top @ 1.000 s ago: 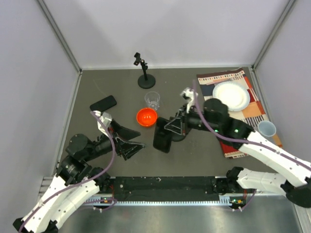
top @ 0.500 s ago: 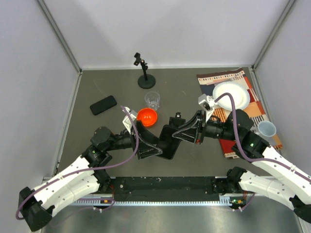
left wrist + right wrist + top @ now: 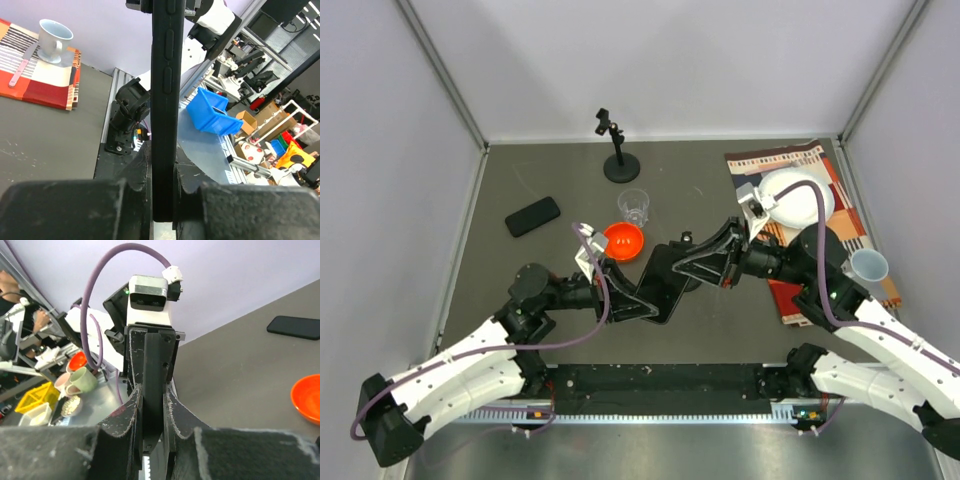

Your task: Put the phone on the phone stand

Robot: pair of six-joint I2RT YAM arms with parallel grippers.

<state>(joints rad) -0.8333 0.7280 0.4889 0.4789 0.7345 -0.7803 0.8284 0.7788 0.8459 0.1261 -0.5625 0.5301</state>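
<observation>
A black phone (image 3: 661, 279) is held off the table at mid-front, gripped from both sides. My left gripper (image 3: 638, 304) is shut on its lower left end, and the left wrist view shows the phone (image 3: 162, 100) edge-on between the jaws of that gripper (image 3: 163, 167). My right gripper (image 3: 694, 263) is shut on the upper right end; its wrist view shows the phone (image 3: 152, 385) pinched between its fingers (image 3: 176, 412). The phone stand (image 3: 620, 160), a thin black post on a round base, stands at the back. A second black phone (image 3: 532, 216) lies flat at the left.
An orange bowl (image 3: 621, 241) and a clear glass (image 3: 634, 207) stand between the held phone and the stand. A white plate (image 3: 796, 197) sits on a patterned mat (image 3: 840, 225) at the right, with a pale cup (image 3: 868, 266) at its edge.
My left arm swung in from the left and its gripper closed on the phone's lower end. The right arm tilted the phone and raised it.
</observation>
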